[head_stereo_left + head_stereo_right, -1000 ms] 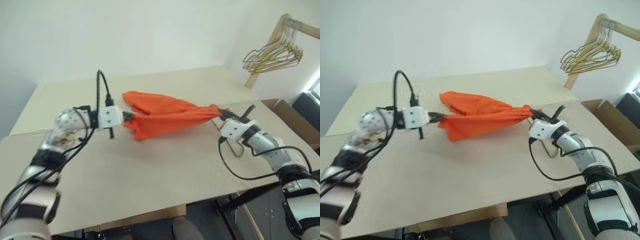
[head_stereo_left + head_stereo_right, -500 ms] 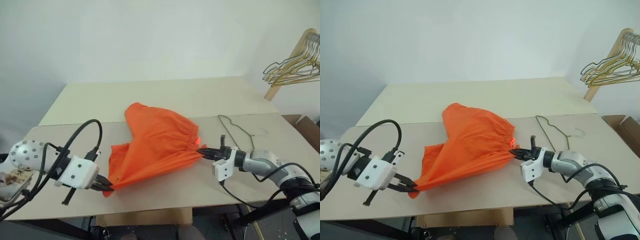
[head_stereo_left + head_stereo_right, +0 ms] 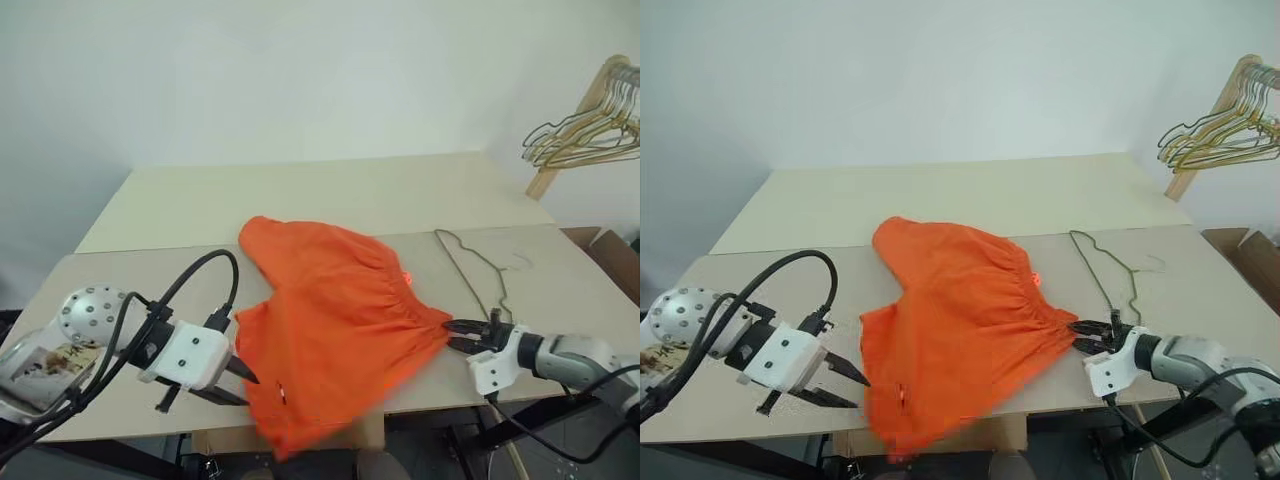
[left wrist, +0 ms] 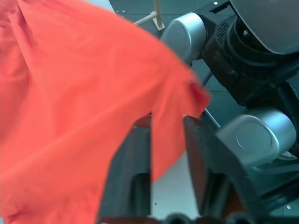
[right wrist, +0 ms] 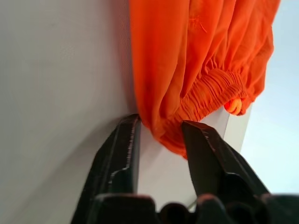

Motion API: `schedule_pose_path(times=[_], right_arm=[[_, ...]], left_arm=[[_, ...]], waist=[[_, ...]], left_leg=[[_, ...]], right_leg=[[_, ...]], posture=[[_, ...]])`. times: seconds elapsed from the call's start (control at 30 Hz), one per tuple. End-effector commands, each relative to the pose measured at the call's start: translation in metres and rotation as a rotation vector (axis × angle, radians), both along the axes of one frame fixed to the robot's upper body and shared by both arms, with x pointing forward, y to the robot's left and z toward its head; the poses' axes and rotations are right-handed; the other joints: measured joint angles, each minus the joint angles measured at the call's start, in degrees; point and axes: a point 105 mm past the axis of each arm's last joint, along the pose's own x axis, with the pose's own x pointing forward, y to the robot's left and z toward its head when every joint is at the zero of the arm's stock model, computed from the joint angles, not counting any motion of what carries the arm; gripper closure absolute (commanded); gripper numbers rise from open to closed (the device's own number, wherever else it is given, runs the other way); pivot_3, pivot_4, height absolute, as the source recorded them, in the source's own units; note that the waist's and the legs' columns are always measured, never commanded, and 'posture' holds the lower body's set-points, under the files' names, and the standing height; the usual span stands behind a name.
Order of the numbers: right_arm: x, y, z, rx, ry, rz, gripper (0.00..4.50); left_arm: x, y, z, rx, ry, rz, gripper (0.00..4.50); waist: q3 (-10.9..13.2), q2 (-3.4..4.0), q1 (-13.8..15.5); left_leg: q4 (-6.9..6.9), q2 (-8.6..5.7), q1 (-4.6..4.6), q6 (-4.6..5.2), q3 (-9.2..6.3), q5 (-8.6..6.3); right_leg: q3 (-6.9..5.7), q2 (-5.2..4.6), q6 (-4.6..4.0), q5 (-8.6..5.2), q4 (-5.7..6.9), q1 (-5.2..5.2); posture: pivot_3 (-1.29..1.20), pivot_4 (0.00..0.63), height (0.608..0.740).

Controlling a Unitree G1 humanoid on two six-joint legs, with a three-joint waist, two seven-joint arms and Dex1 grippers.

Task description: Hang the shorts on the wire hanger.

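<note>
From above, over the table [image 3: 330, 190], the shorts [image 3: 340, 320] are lying spread near the front edge, one part drooping over it. They are looking light, limp and soft; I am judging the gathered waistband the firmest hold. Both my left gripper [image 3: 240, 385] and right gripper [image 3: 462, 335] are standing open, holding nothing. Beside the shorts the wire hanger [image 3: 478, 270] is lying flat and unobstructed; a bunch of hangers [image 3: 585, 130] is hanging apart. Along my right fingers [image 5: 119, 158], the waistband is sitting just ahead.

Bright orange shorts [image 3: 335, 320], beige table [image 3: 300, 195]
</note>
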Motion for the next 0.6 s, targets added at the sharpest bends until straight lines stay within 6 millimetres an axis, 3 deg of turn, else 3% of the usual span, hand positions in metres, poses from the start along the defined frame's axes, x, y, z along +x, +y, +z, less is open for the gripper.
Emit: schedule_pose_path(times=[0.03, 0.1, 0.2, 0.3, 0.43, 0.6], right_arm=[[-0.012, 0.005, 0.018, 0.012, -0.013, 0.033, 1.27], [-0.028, 0.001, 0.022, 0.012, 0.051, 0.017, 0.57], [-0.05, -0.01, 0.032, 0.017, 0.187, -0.068, 0.56], [-0.05, -0.016, 0.048, 0.148, 0.248, -0.258, 0.56], [-0.035, -0.032, 0.076, 0.449, 0.261, -0.578, 0.56], [-0.012, -0.062, 0.076, 0.675, 0.264, -0.993, 0.56]], left_arm=[[0.005, 0.012, 0.007, 0.019, -0.036, 0.009, 1.89], [0.014, 0.023, 0.014, 0.03, -0.076, 0.043, 1.22], [0.039, 0.033, 0.027, 0.012, -0.199, 0.125, 0.27], [0.061, 0.031, 0.041, -0.095, -0.297, 0.181, 0.27], [0.09, 0.008, 0.069, -0.363, -0.326, 0.305, 0.27], [0.103, -0.028, 0.081, -0.556, -0.205, 0.363, 0.27]], waist=[[0.0, 0.01, -0.35], [0.0, 0.02, -0.38], [0.05, -0.02, 0.33], [0.03, -0.24, 0.69], [-0.06, -0.44, 0.89], [-0.11, -0.47, 1.08]], left_leg=[[0.0, 0.03, 0.0, 0.02, 0.0, -0.01], [0.0, 0.06, -0.01, 0.06, 0.0, -0.04], [0.0, 0.08, -0.08, 0.08, -0.01, -0.06], [0.0, 0.1, -0.07, 0.1, 0.0, -0.07], [0.02, 0.17, -0.23, 0.06, 0.0, -0.09], [0.05, 0.17, -0.33, 0.02, -0.09, -0.11]], right_leg=[[0.0, 0.02, -0.02, -0.01, 0.0, 0.0], [-0.01, 0.05, -0.04, -0.02, 0.0, 0.0], [-0.08, 0.04, -0.04, -0.03, -0.03, 0.0], [-0.09, 0.06, -0.02, -0.03, -0.09, 0.06], [-0.11, 0.1, 0.03, -0.02, -0.14, 0.15], [-0.13, 0.09, -0.01, 0.03, -0.14, -0.06]], posture=[[-0.16, 0.017, 0.74], [-0.15, 0.02, 0.74], [-0.14, 0.025, 0.74], [-0.14, 0.025, 0.74], [-0.15, 0.02, 0.74], [-0.17, 0.011, 0.74]])
